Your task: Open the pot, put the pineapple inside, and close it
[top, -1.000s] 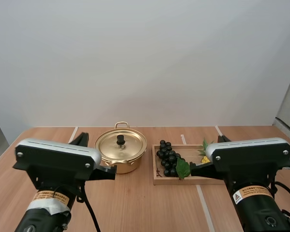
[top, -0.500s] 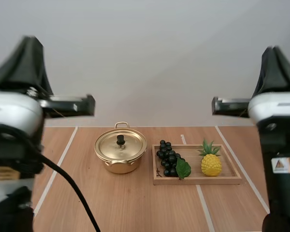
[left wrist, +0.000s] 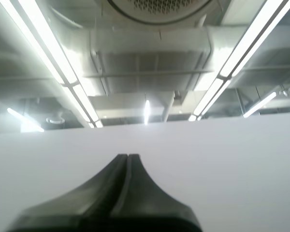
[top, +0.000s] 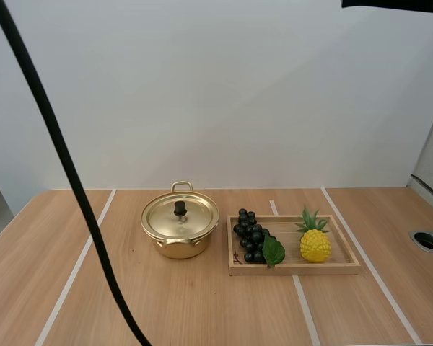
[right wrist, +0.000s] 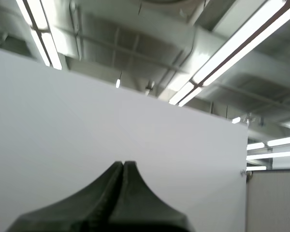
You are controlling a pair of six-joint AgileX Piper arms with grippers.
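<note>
A gold pot (top: pixel 180 229) stands on the table left of centre, its lid (top: pixel 180 215) on, with a black knob (top: pixel 180 208) in the middle. To its right lies a wooden tray (top: pixel 294 267). A yellow pineapple (top: pixel 315 243) with green leaves stands upright in the tray's right half. My left gripper (left wrist: pixel 127 157) is shut on nothing, its fingers together as one dark wedge pointing upward at the white wall. My right gripper (right wrist: pixel 123 164) is shut the same way, also raised and aimed upward.
A bunch of dark grapes (top: pixel 251 236) with a green leaf lies in the tray's left half, beside the pineapple. White tape lines cross the wooden table (top: pixel 202 303). A round cable hole (top: pixel 428 240) sits at the table's right edge.
Both arms have swung up and away from the table, leaving the high view. The pot, tray, grapes and pineapple have not moved.
</note>
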